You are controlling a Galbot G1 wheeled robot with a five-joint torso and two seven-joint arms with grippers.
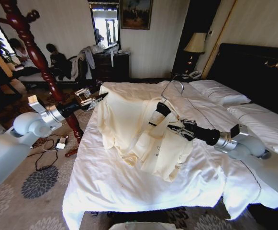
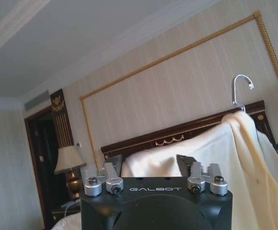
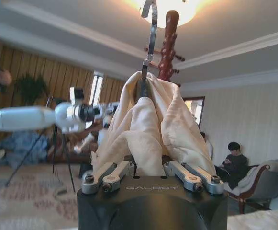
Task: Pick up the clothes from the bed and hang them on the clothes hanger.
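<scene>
While your right gripper (image 1: 176, 128) has its fingers (image 3: 116, 171) pinched shut on the cream garment (image 1: 129, 125), you can see that cloth draped over the clothes hanger (image 1: 161, 109), whose silver hook (image 3: 150, 29) rises straight above the fabric in the right wrist view. Your left gripper (image 1: 94, 99) is beside the garment's far edge, fingers (image 2: 111, 168) open, holding no cloth. Garment and hanger are held up above the bed (image 1: 129, 187), over its white quilt, nearer the foot end than the pillows (image 1: 219, 92). Beyond the bed's left side stands a red wooden coat stand (image 1: 38, 57).
</scene>
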